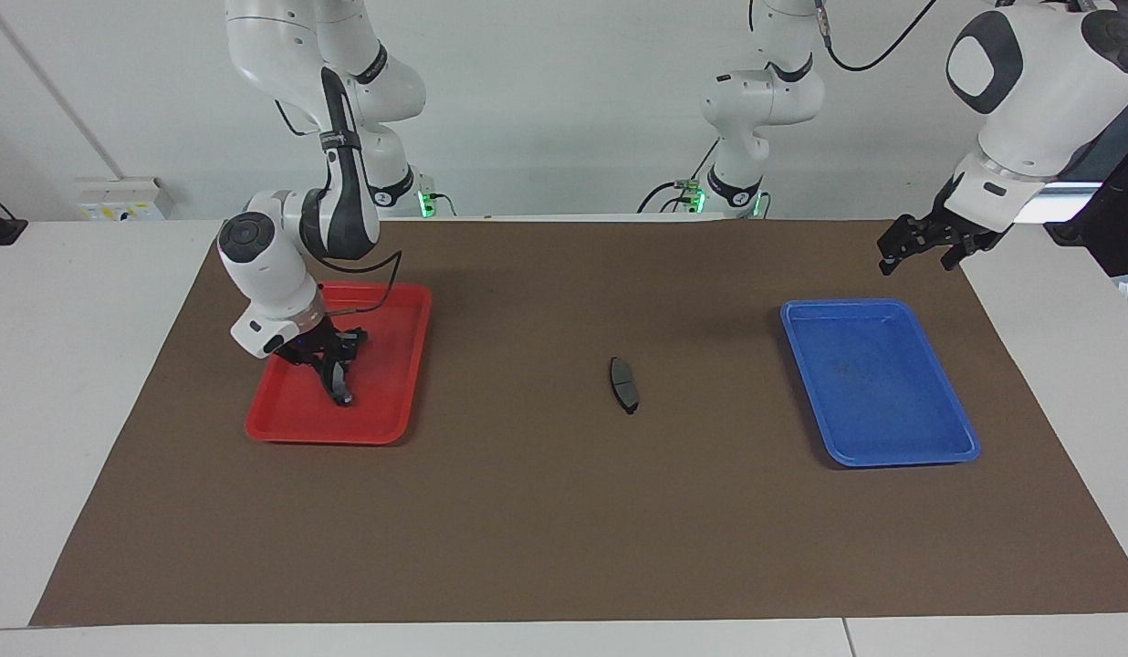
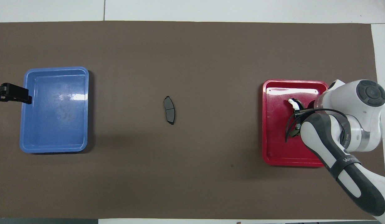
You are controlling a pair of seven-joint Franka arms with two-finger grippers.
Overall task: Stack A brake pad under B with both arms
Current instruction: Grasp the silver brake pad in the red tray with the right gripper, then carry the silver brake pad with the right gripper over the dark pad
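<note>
The short brake pad [image 1: 624, 384] is where the next move has to end. It lies flat on the brown mat [image 1: 546, 529] at mid-table, between the two trays and touching neither, with its long axis running from the robots' end toward the open end of the table, leaning only slightly. At the right arm's end, the right gripper [image 1: 338, 381] points down into the red tray [image 1: 391, 365] with its fingertips partly closed. A dark piece with a light-grey patch sits at the tips, which I take to be the long brake pad [image 1: 344, 399]. The wrist covers most of it, so I cannot tell its curve, its heading, or whether it has left the tray floor. The carry would run sideways along the table from this tray to the short pad. This gripper looks somewhat nearer to the short pad than the other one. The long pad would need turning to match the short pad's axis. The blue tray [image 1: 883, 392] sits toward the left arm's end. The left gripper [image 1: 920, 246] waits in the air by that tray, fingers spread and gripping nothing. The overhead view cuts it off at the edge.
</note>
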